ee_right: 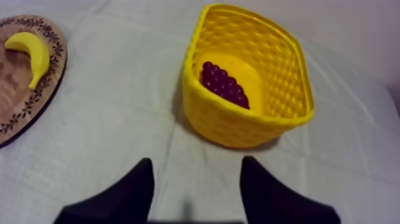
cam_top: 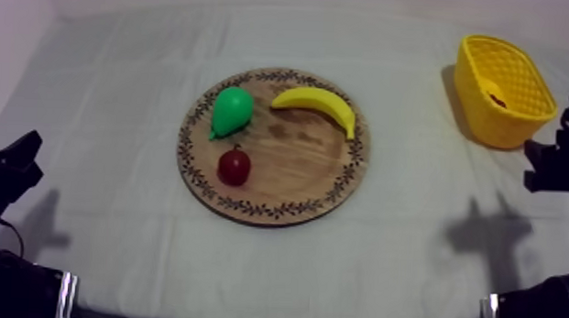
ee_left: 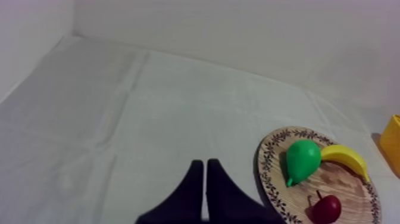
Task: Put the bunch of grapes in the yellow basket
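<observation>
The purple bunch of grapes (ee_right: 224, 84) lies inside the yellow basket (ee_right: 286, 71), which stands at the table's far right (cam_top: 515, 116); a dark bit of the grapes (cam_top: 497, 99) peeks over its rim. My right gripper (ee_right: 195, 173) hovers open over the cloth just short of the basket, nothing between its fingers; from above it sits at the right edge (cam_top: 558, 164). My left gripper (ee_left: 205, 179) is shut on nothing, its fingers forming a narrow wedge, left of the round wooden board (cam_top: 296, 184); it hovers above the cloth at the left (cam_top: 17, 163).
On the board (ee_left: 351, 182) lie a green pear (cam_top: 232, 111), a yellow banana (cam_top: 318, 103) and a small red fruit (cam_top: 234, 166). The banana (ee_right: 31, 50) and board rim (ee_right: 41, 95) also lie beside the basket. Bare cloth surrounds the board.
</observation>
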Controlling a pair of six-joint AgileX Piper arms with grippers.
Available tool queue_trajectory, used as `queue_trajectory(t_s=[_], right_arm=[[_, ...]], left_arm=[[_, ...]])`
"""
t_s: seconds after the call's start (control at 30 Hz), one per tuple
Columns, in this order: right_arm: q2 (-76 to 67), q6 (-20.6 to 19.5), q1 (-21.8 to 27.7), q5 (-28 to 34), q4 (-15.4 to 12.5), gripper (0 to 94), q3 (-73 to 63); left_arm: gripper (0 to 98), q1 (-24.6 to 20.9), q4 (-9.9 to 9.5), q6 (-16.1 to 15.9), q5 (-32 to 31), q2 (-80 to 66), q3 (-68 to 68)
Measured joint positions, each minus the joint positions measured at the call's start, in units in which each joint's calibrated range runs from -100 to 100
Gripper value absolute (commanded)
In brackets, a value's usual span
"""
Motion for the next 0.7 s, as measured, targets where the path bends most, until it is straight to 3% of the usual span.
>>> queue_trajectory(t_s=[0.43,0.7], right_arm=[[-16.83,1.11,-1.71,2.64,-2.20,11.7,10.62],[-23.51,1.47,-0.96,1.45,-5.21,3.9,14.61]], left_arm=[[0.1,0.00,0.00,0.00,0.00,0.00,0.00],[0.1,0.00,0.00,0.00,0.00,0.00,0.00]])
